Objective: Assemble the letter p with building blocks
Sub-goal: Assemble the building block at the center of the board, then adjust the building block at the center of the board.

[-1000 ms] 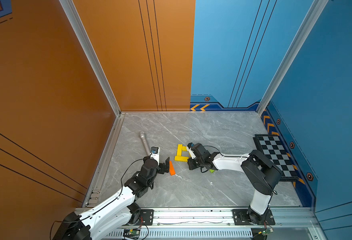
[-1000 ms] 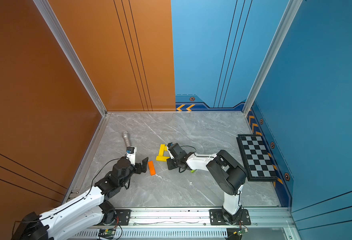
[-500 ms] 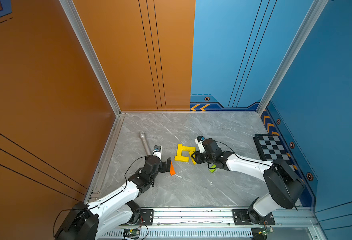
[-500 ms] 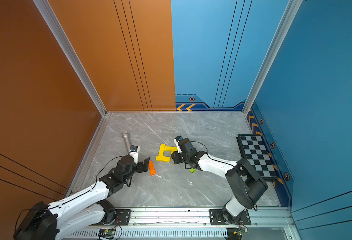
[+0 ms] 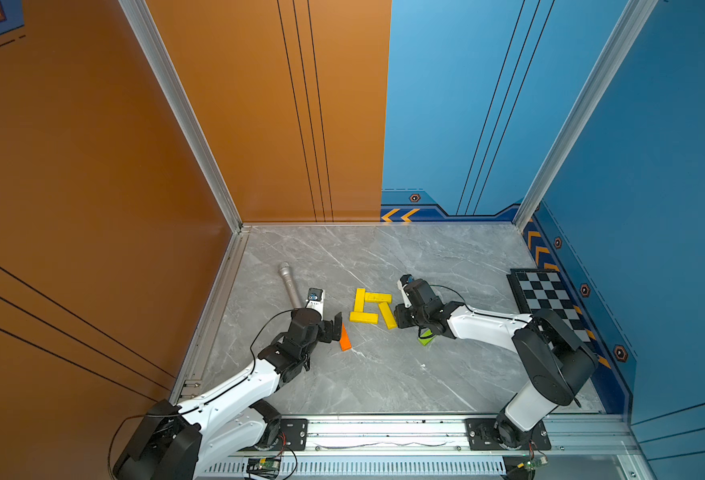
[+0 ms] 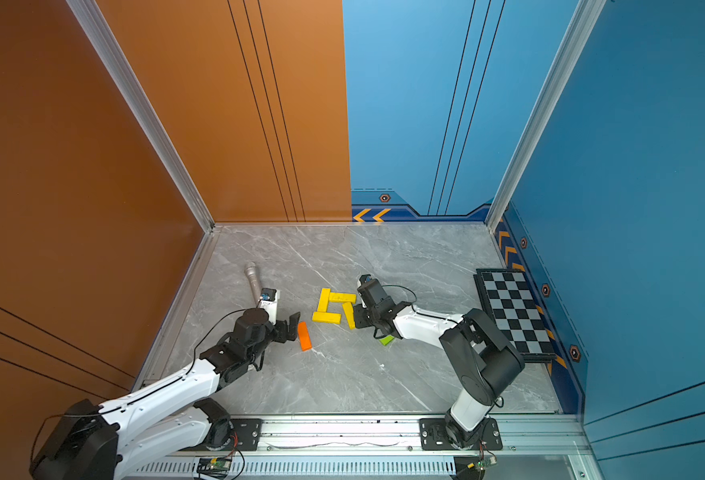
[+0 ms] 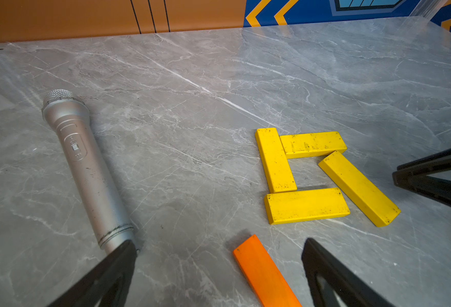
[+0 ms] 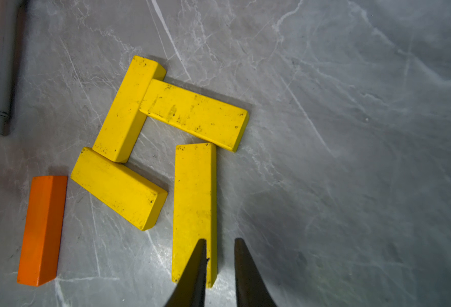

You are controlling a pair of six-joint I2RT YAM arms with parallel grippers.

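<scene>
right wrist, right gripper (image 8: pixel 221 239) narrowly apart at skewed yellow bar (image 8: pixel 194 196), left gripper (image 7: pixel 220 240) wide by orange bar (image 7: pixel 265 273)

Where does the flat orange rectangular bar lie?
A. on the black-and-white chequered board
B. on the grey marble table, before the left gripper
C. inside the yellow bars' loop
B: the orange bar rests on the grey marble table, just in front of the left gripper, whose jaws stand open.
</scene>
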